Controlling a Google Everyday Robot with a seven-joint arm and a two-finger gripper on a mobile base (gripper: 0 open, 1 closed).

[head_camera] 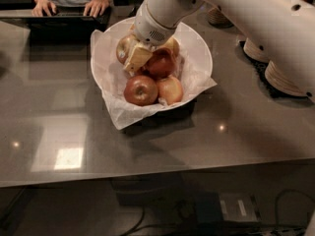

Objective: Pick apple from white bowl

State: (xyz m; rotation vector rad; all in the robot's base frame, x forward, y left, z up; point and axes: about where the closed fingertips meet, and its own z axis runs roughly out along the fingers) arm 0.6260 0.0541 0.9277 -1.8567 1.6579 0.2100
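Note:
The white bowl (199, 43), lined with crinkled white paper, stands on the grey table and holds several apples. The golden-brown apple (123, 47) lies at the bowl's back left. My gripper (134, 62) reaches down into the bowl from the upper right and sits right against this apple's right side, between it and a deep red apple (160, 63). A red-brown apple (141, 90) and a pale pink-yellow apple (170, 89) lie in front. My arm hides the back of the bowl.
A person's hands (44, 6) rest on a dark laptop (64, 18) at the table's far edge. Stacks of beige paper bowls (285, 77) stand at the right. The grey tabletop (59, 112) stretches to the left and front of the bowl.

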